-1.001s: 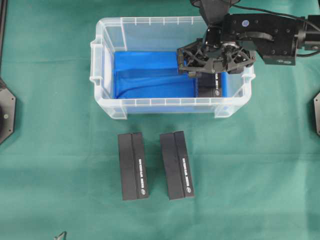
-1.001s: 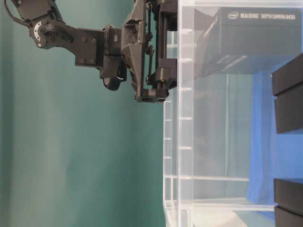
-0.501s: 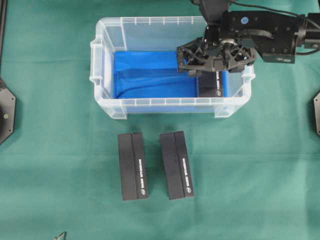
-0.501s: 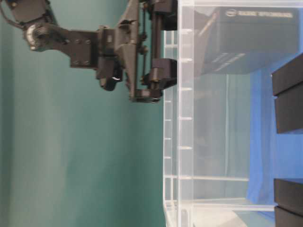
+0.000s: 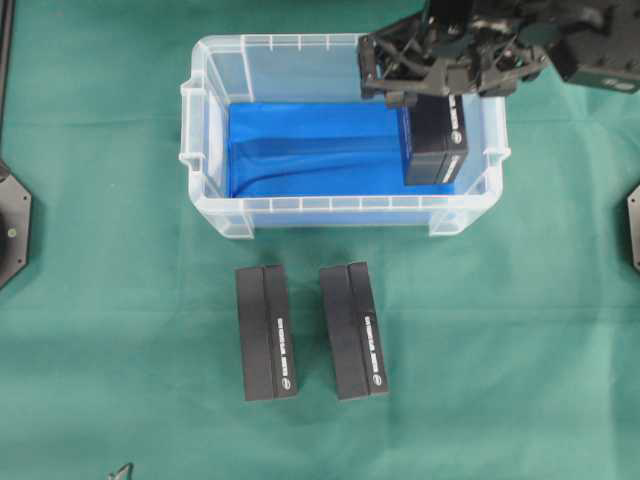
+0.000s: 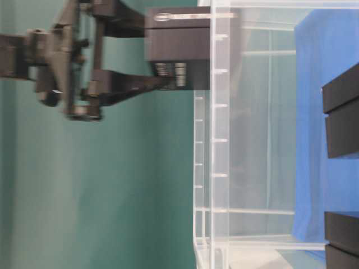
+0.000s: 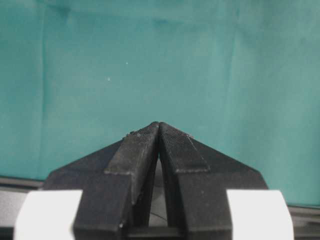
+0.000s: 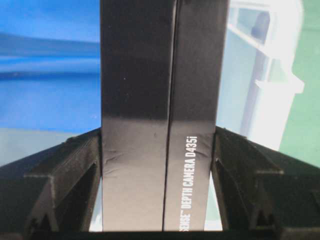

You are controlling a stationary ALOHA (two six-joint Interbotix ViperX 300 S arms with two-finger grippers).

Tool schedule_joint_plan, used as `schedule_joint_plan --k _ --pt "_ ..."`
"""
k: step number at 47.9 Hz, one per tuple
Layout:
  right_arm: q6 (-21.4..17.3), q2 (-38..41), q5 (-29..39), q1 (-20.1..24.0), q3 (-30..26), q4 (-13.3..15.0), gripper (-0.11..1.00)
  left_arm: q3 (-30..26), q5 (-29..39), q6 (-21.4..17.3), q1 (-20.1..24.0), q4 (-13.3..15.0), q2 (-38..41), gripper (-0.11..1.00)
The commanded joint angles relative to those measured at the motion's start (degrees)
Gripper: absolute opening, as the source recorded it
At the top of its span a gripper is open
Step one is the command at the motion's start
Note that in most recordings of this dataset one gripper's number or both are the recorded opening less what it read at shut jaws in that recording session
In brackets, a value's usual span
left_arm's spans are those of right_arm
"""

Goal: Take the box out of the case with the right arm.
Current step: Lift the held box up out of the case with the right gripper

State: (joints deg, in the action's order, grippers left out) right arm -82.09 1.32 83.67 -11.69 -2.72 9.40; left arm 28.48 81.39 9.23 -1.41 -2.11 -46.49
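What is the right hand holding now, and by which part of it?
The right hand holds a black box by its two long sides, near the middle, above the case.

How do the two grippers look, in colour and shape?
The right gripper is all black, an open frame of thin struts with flat fingers. The left gripper is black too, its ribbed fingers tapering to a point, with white bands at the base.
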Motion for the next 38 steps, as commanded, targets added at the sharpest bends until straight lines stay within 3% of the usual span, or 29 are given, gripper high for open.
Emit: schedule_joint_plan --k 1,18,38 --pt "0.2 -2.4 2.4 0.6 -4.0 1.0 0.65 -0.6 -0.3 0.0 0.2 -0.2 0.2 0.02" --pt "0.3 -2.4 10.2 3.0 -11.9 3.4 0.65 -0.6 -0.4 0.0 0.2 -0.3 0.2 0.02" --pt "0.3 -2.4 11.4 3.3 -12.7 3.6 0.65 -0.6 -0.4 0.0 0.5 -0.2 0.2 0.02"
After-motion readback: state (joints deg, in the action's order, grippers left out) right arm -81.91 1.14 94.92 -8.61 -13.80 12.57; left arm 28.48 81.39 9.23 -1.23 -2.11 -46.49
